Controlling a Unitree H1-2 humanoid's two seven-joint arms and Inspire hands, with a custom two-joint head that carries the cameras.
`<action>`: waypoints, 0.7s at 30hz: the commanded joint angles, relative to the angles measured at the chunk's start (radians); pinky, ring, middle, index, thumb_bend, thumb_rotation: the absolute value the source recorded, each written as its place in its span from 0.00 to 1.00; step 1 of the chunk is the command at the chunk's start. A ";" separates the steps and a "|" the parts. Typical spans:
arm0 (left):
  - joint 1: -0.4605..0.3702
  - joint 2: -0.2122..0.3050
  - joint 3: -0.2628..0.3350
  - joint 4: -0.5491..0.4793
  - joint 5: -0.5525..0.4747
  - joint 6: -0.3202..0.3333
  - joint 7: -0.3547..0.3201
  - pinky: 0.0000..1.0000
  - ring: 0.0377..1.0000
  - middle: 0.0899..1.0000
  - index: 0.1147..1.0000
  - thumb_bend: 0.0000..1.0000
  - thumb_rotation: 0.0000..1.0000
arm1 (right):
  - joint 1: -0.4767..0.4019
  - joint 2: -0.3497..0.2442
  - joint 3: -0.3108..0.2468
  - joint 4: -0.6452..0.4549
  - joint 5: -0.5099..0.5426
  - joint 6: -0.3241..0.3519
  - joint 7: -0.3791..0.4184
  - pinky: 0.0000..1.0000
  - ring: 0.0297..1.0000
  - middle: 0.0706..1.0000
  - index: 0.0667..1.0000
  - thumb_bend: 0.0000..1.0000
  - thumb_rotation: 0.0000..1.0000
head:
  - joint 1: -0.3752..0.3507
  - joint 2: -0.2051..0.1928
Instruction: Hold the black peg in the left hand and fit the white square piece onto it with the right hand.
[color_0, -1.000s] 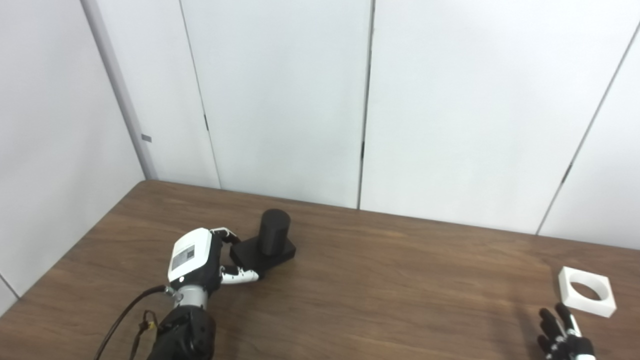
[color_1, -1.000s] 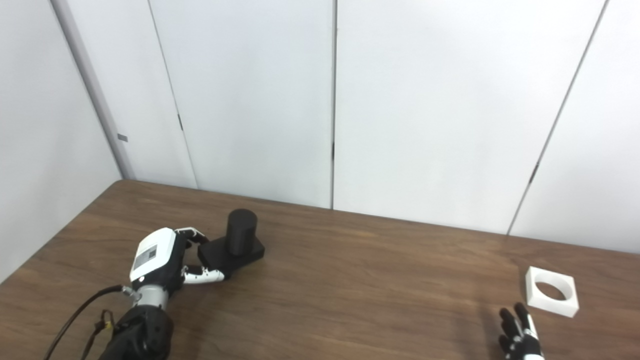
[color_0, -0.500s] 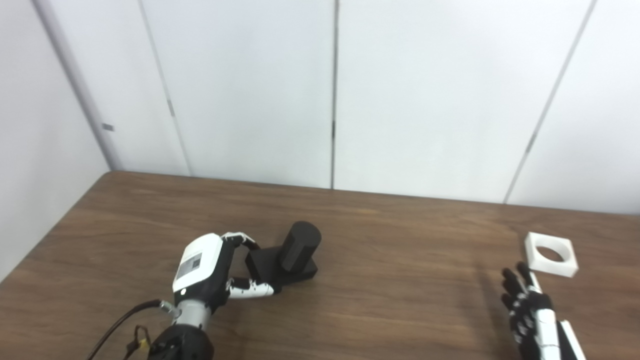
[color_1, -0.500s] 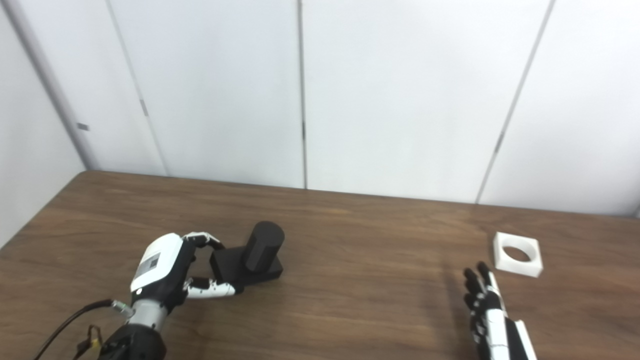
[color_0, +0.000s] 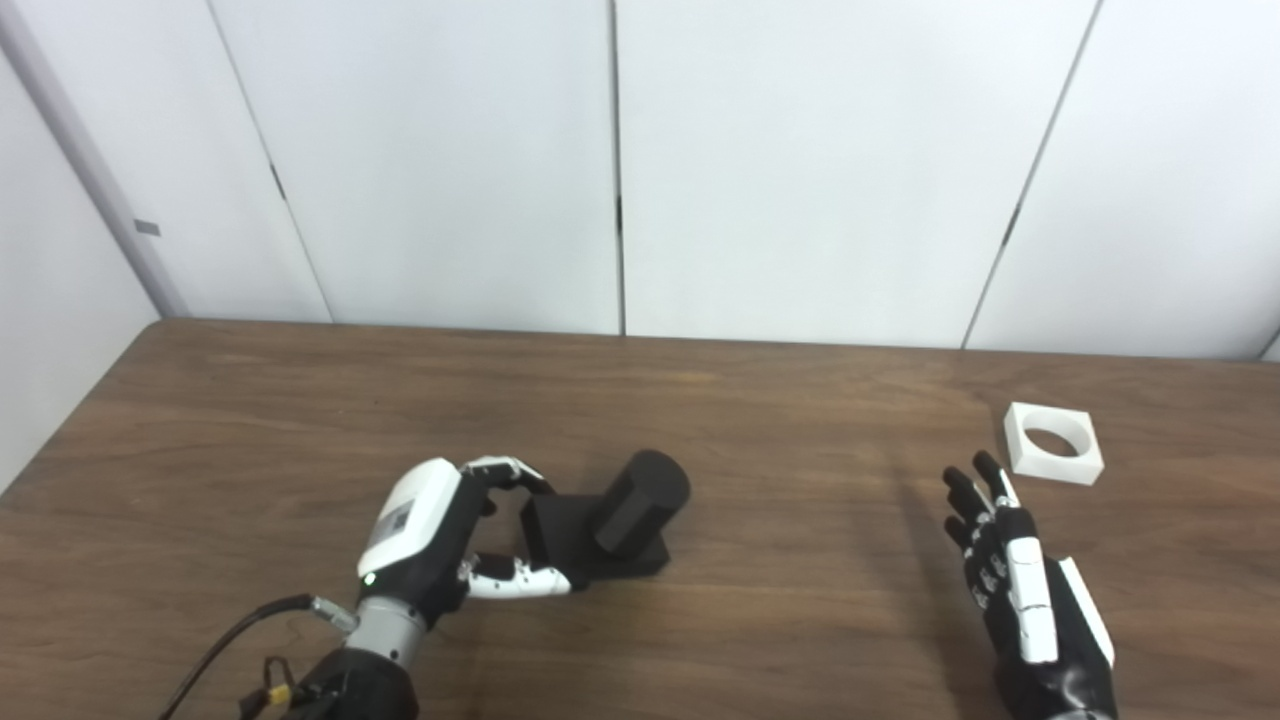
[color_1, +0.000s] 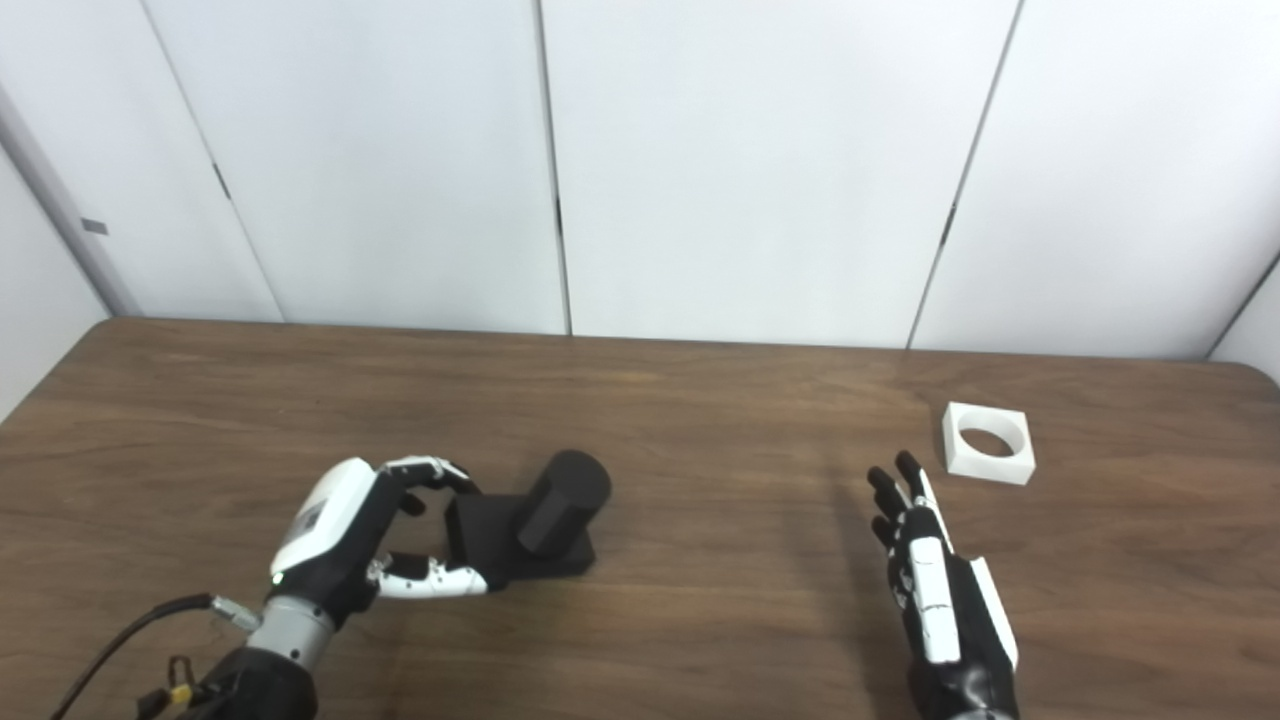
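The black peg (color_0: 640, 490), a short cylinder on a square black base, is held tilted just over the wooden table (color_0: 800, 420) left of centre. My left hand (color_0: 430, 530) is shut on the left end of that base, fingers over the far edge and thumb along the near edge. The white square piece (color_0: 1055, 470), with a round hole through it, lies flat at the right. My right hand (color_0: 1020, 590) is open, fingers stretched out and pointing at the white piece, a short way in front of it and not touching it.
White wall panels (color_0: 800, 150) stand right behind the table's far edge. The table's left edge (color_0: 70, 420) runs well away from the left arm, whose cable (color_0: 240, 630) trails at the bottom left. Bare wood separates the peg and the right hand.
The camera has swung to the right and down, shifting the whole picture. More of my right hand has come into view near the white piece. My left hand keeps its hold on the peg's base.
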 joint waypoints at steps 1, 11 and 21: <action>-0.013 -0.003 0.000 -0.042 -0.004 -0.045 0.006 0.70 0.78 0.74 0.42 0.51 0.05 | 0.130 0.050 0.017 -0.046 -0.004 -0.014 -0.010 0.97 0.97 0.93 1.00 0.53 1.00 | -0.002 0.004; 0.021 0.025 -0.040 -0.031 -0.056 -0.124 -0.070 0.70 0.81 0.76 0.42 0.50 0.05 | 0.124 0.045 0.024 -0.062 0.009 0.009 -0.017 0.94 0.96 0.93 1.00 0.53 1.00 | -0.019 0.033; 0.056 0.064 -0.104 -0.024 -0.042 -0.180 -0.135 0.73 0.84 0.79 0.42 0.50 0.05 | 0.117 0.050 0.035 -0.084 0.002 0.045 -0.033 0.98 0.97 0.92 1.00 0.55 1.00 | -0.043 0.066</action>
